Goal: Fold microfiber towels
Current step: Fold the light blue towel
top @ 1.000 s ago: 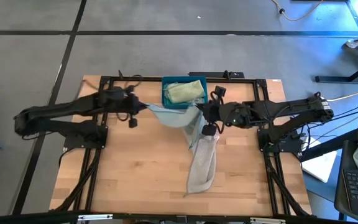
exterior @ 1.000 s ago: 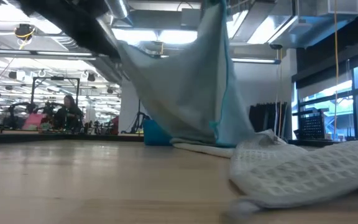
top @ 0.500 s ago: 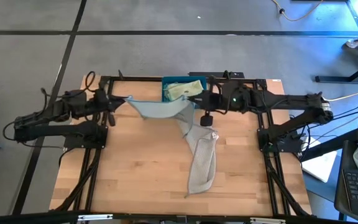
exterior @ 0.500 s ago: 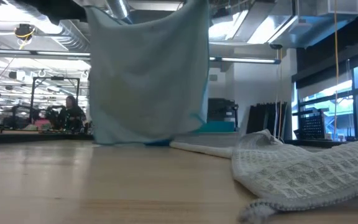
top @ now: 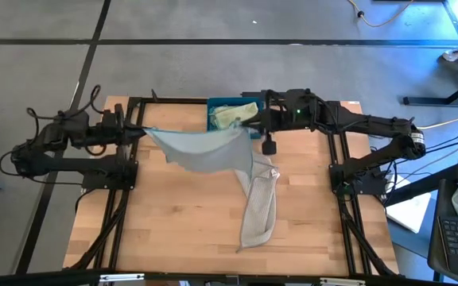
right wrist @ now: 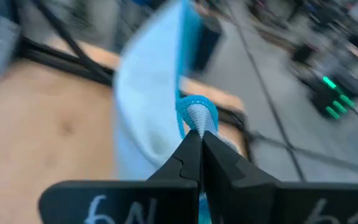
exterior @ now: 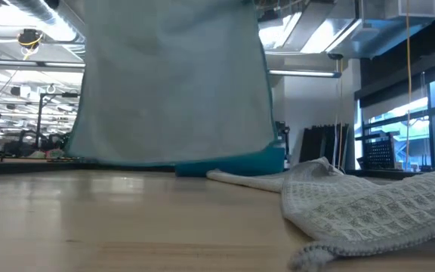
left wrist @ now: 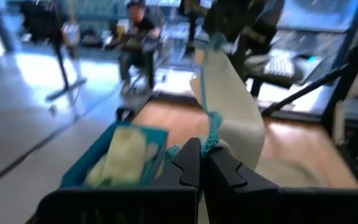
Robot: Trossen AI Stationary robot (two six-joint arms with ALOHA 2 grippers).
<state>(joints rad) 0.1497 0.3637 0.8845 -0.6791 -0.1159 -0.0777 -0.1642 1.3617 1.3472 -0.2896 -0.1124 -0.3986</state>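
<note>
Above the wooden table (top: 173, 230), your left gripper (top: 140, 129) and right gripper (top: 254, 124) each pinch a corner of the thin pale blue microfiber towel (top: 205, 149) (stretched between them), beside the teal plastic bin (top: 213, 119).

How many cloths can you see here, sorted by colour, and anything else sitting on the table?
Pale blue towel, held up between both grippers: 1
Grey-beige towel, lying on the table: 1
Pale green towel, inside the bin: 1
Teal-blue bin: 1
Total: 4 things, 3 of them towels
</note>
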